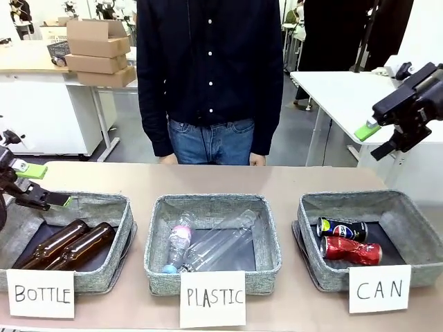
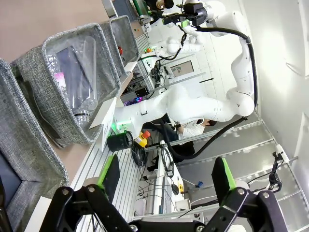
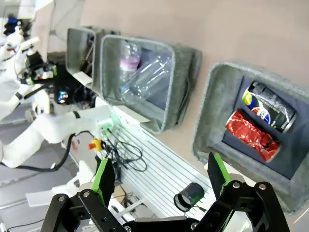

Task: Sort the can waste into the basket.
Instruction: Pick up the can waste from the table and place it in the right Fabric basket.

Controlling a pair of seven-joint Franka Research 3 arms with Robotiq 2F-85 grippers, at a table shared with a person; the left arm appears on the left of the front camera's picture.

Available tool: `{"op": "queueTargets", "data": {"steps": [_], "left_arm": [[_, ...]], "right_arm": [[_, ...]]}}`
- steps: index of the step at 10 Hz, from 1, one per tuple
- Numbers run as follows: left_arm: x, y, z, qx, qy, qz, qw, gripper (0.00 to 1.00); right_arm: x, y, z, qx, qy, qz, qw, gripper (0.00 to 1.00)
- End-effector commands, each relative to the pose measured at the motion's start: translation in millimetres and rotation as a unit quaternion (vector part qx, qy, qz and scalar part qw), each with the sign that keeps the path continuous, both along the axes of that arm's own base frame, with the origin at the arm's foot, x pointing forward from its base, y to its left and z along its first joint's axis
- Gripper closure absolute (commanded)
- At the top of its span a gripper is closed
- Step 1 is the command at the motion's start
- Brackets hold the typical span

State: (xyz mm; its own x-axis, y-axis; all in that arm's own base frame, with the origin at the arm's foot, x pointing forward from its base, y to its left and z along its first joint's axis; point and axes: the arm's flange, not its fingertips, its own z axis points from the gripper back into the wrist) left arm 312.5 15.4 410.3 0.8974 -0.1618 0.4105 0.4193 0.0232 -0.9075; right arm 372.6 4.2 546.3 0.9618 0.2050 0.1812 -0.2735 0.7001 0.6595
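Already you have the dark can (image 1: 341,229) and red can (image 1: 350,250) lying lengthwise across the CAN basket (image 1: 313,266), both grippers' (image 1: 48,187) (image 1: 377,138) jaws apart, empty.

two brown glass bottles (image 1: 69,245) lie side by side in the basket signed "bottle" (image 1: 104,205) — clear plastic bottles (image 1: 208,245) lie in the middle basket signed "plastic" (image 1: 211,205). a person in a dark shirt (image 1: 208,62) stands behind the table (image 1: 277,178); cardboard boxes (image 1: 100,61) are stacked on a desk farther back.

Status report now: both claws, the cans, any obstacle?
Left claw open, empty. Right claw open, empty, raised. Dark can and red can lie side by side in CAN basket. No obstacle seen.
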Motion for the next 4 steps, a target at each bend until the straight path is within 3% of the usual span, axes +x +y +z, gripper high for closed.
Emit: {"op": "queueTargets", "data": {"steps": [1,4], "left_arm": [[-2.1,1.8,2.8,0.001,0.001,-0.002,1.000,0.00],[-2.1,1.8,2.8,0.001,0.001,-0.002,1.000,0.00]], "right_arm": [[-1.0,-0.6,-2.3,-0.002,-0.013,0.003,1.000,0.00],[-1.0,-0.6,-2.3,-0.002,-0.013,0.003,1.000,0.00]]}}
